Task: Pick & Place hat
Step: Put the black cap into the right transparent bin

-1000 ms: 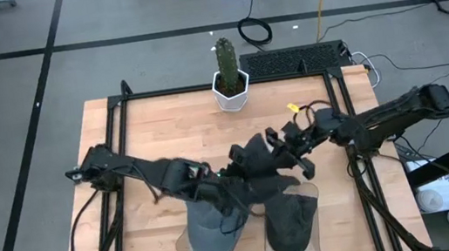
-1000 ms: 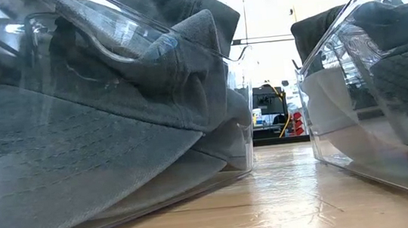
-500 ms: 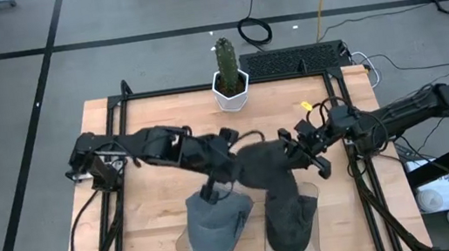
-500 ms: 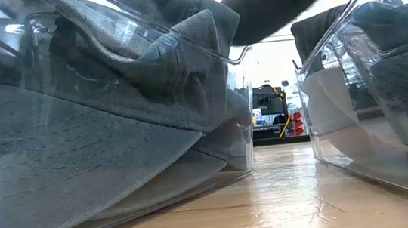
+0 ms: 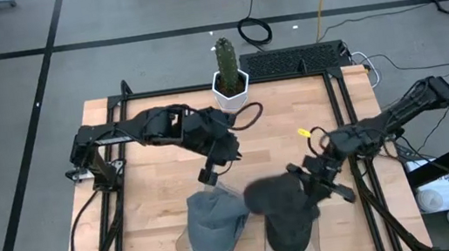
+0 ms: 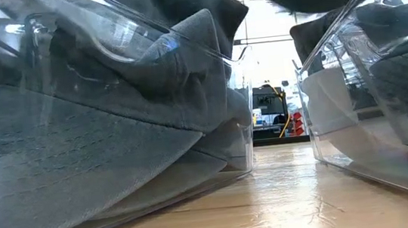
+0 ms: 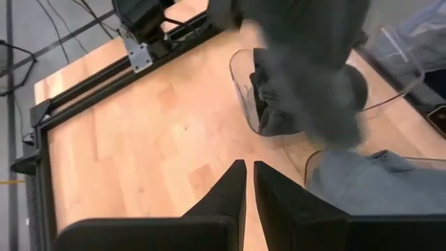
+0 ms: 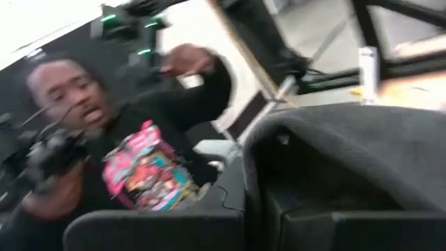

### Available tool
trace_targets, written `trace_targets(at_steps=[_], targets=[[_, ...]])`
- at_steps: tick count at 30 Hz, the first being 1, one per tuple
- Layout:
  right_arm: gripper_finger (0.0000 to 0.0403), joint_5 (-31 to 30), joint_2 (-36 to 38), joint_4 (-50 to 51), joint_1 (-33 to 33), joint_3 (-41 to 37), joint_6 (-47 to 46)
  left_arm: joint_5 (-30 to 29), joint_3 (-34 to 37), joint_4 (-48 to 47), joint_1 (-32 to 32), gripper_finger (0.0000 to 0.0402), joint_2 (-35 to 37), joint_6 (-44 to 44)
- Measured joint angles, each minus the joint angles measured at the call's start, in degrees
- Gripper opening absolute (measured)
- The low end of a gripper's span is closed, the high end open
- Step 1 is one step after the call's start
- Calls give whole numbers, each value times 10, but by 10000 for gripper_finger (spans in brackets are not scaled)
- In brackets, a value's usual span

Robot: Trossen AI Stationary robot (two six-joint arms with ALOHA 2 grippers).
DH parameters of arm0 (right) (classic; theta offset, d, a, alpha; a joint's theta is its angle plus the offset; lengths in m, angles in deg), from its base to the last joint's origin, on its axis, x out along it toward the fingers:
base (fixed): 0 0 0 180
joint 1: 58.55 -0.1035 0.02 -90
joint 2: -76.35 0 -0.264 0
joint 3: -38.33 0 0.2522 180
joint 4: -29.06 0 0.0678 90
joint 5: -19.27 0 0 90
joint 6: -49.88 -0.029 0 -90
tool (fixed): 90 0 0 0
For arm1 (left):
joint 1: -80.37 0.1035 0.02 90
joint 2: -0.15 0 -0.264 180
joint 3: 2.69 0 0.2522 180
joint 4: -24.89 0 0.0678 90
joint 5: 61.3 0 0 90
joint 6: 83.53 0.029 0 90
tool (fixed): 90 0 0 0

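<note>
The dark hat (image 5: 271, 194) is charcoal, soft and rumpled, its crown bulging and its cloth hanging in folds. It is held above the right clear bin (image 5: 315, 234), over the dark hats (image 5: 290, 226) already piled there. The right claw (image 5: 312, 175) is clamped on its edge, from the surface's right side. In the left wrist view the hat (image 7: 317, 63) blurs across the bin beneath it. Beside that bin, a second clear bin (image 5: 185, 247) holds grey hats (image 5: 214, 224), lighter and bluish. The left claw (image 5: 209, 176) hangs over the wooden surface (image 5: 153, 184) just behind the grey hats, its fingers (image 7: 232, 192) nearly together, holding nothing. A potted cactus (image 5: 228, 74) stands at the far edge.
</note>
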Motion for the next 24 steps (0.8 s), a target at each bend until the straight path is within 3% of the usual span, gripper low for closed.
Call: trace_targets(at_steps=[8, 13, 24], targets=[[0, 16, -1, 13, -91, 43, 76, 10, 0, -1, 15, 37, 0, -1], [0, -33, -30, 52, -98, 42, 83, 10, 1, 0, 16, 37, 0, -3], [0, 46, -100, -5, -75, 42, 63, 10, 1, 0, 16, 37, 0, -5]])
